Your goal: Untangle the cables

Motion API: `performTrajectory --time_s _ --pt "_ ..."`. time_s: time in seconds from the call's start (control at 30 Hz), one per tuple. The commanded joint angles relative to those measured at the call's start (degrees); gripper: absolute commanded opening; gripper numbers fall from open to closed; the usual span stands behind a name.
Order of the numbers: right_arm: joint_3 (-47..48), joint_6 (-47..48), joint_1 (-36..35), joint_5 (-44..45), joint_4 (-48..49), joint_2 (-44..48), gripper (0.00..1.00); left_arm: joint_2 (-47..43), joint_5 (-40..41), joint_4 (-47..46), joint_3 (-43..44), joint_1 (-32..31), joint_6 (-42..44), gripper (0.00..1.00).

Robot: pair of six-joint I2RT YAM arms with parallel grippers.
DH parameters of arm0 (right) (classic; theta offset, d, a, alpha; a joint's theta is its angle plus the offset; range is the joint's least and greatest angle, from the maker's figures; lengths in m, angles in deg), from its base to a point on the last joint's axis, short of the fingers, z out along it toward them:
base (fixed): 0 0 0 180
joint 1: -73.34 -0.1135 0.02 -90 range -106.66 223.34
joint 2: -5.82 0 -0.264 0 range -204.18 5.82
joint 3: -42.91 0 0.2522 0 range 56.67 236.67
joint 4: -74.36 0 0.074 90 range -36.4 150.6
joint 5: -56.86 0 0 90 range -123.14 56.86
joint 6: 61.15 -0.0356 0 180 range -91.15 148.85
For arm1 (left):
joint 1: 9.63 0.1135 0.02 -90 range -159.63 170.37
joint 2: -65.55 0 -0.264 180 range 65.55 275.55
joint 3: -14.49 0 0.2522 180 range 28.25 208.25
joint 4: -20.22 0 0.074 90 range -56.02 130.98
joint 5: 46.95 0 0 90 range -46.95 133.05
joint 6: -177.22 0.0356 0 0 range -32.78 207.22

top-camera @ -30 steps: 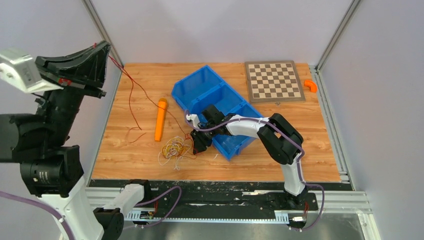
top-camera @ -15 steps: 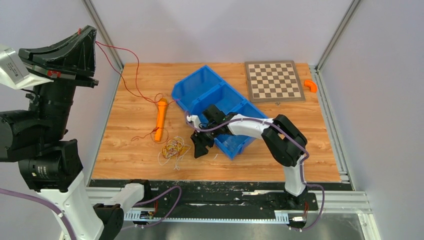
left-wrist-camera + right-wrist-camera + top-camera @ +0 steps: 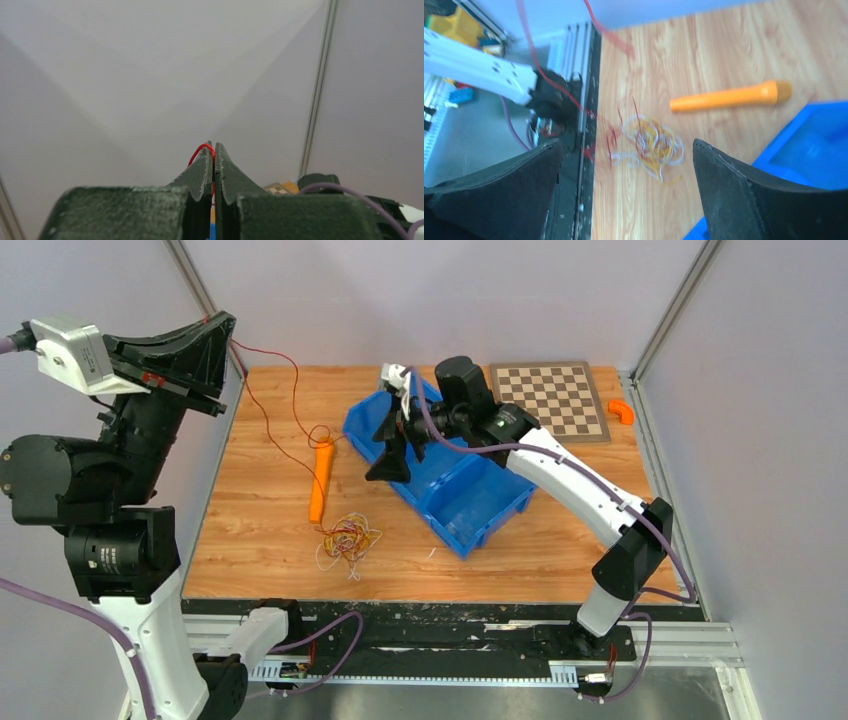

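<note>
The cables (image 3: 347, 538) lie as a small white, yellow and red tangle on the wooden table near its front, and show blurred in the right wrist view (image 3: 651, 142). One red cable (image 3: 296, 400) runs from the tangle up to my left gripper (image 3: 226, 336), which is raised high at the left. In the left wrist view the left gripper (image 3: 214, 148) is shut on that red cable (image 3: 201, 149), which loops over one fingertip. My right gripper (image 3: 388, 450) hangs open over the blue bin's left edge, empty, well above the tangle (image 3: 625, 145).
A blue three-compartment bin (image 3: 470, 495) sits mid-table; its corner shows in the right wrist view (image 3: 819, 150). An orange cylinder (image 3: 320, 480) (image 3: 729, 96) lies left of it. A chessboard (image 3: 548, 402) and a small orange piece (image 3: 622, 411) are at the back right.
My right gripper opened wide and rose from beside the tangle to above the bin's left edge. The left gripper stayed shut on the red cable and shifted slightly; the cable's slack shifted.
</note>
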Motion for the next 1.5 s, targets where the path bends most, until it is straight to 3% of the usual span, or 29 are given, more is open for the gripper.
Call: performTrajectory --time_s 0.0,0.2,0.33,0.67,0.73,0.93,1.03,1.17,1.3,1.37,1.47 --pt "10.1 -5.9 -0.7 -2.6 3.0 -2.0 1.00 -0.4 -3.5 -2.3 -2.4 0.3 -4.6 0.00" --pt "14.5 -2.6 -1.0 -2.7 2.9 0.1 1.00 -1.0 -11.3 -2.6 -9.7 0.3 -8.4 0.00" --pt "13.9 -3.1 -3.9 -4.1 3.2 -1.0 1.00 -1.6 -15.3 -7.9 -14.7 0.3 -13.3 0.00" --pt "8.2 2.0 -11.6 6.0 7.5 -9.0 0.98 0.3 -14.5 -8.1 -11.9 0.3 -15.4 0.00" --pt "7.4 1.8 -11.7 6.1 7.9 -10.0 0.86 0.2 -13.6 -7.3 -11.4 0.3 -14.5 0.00" --pt "2.0 0.1 -11.7 5.8 8.9 -8.6 0.27 0.1 -6.1 -3.7 -9.6 0.3 -10.1 0.00" --pt "-0.5 -0.9 -11.7 5.4 8.9 -6.7 0.03 0.1 -0.9 -0.9 -9.6 0.3 -7.7 0.00" --pt "-1.1 -2.4 -11.6 4.2 9.5 -3.1 0.00 -0.5 6.3 7.1 -13.5 0.3 -2.7 0.00" --pt "2.0 -5.0 -10.5 3.1 10.5 -1.0 0.00 -3.8 2.8 7.8 -24.3 0.3 3.0 0.41" --pt "4.1 -8.4 -8.8 1.0 11.2 -1.3 0.00 -5.2 2.4 9.5 -28.1 0.3 4.5 0.57" --pt "6.5 -14.0 -6.4 -1.6 12.8 -2.0 0.00 -6.7 0.8 12.0 -33.0 0.3 5.7 0.65"
